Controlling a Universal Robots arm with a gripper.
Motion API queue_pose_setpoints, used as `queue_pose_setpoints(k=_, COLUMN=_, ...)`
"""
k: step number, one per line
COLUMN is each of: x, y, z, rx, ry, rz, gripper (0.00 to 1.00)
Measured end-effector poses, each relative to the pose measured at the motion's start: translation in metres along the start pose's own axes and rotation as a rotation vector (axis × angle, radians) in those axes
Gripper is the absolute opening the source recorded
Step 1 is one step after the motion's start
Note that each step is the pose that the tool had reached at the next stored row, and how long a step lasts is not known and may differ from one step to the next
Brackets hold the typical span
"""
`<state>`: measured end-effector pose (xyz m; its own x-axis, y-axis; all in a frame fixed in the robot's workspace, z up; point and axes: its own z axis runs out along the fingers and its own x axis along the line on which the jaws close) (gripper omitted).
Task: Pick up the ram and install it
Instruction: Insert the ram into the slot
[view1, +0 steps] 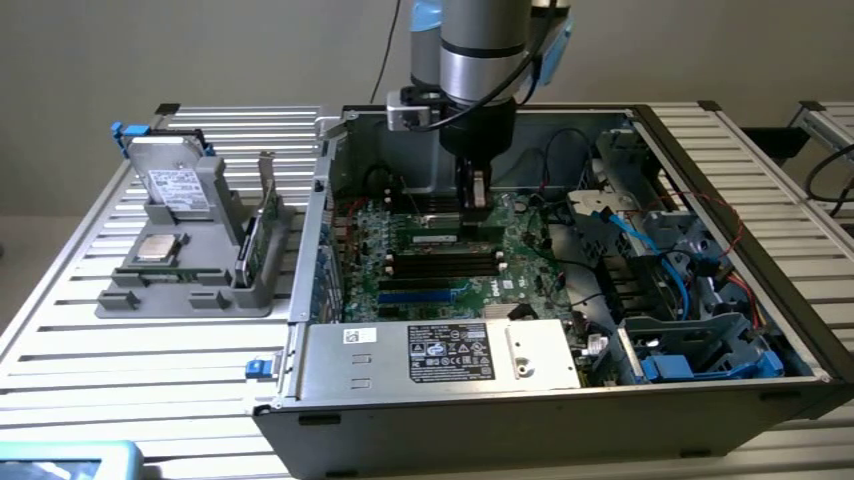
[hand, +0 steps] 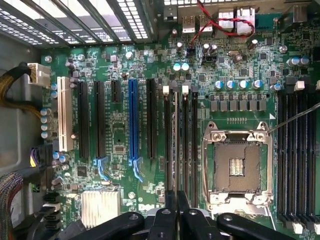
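Observation:
In the wrist view the ram (hand: 176, 140) shows edge-on as a thin, long strip running out from between my fingertips. My gripper (hand: 176, 199) is shut on it. The stick hangs just over the pair of black memory slots (hand: 186, 145) with white clips, beside the open processor socket (hand: 237, 167); I cannot tell whether it touches a slot. The exterior view has my gripper (view1: 473, 222) pointing straight down inside the open computer case (view1: 747, 200), low over the green motherboard (view1: 441, 275).
Black and blue expansion slots (hand: 132, 120) lie beside the memory slots, and more memory slots (hand: 295, 160) sit past the socket. A labelled metal power supply (view1: 441, 350) fills the case front. Cables and drive bays (view1: 667, 280) crowd the exterior view's right. A grey parts holder (view1: 187, 250) stands outside, at the left.

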<state>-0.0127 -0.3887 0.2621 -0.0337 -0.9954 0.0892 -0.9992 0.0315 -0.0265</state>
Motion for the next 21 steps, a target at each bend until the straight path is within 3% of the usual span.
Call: queue_pose_setpoints(k=21, x=0.004, y=0.001, z=0.0111, rx=0.0009, ry=-0.0004, rz=-0.01, gripper=0.13)
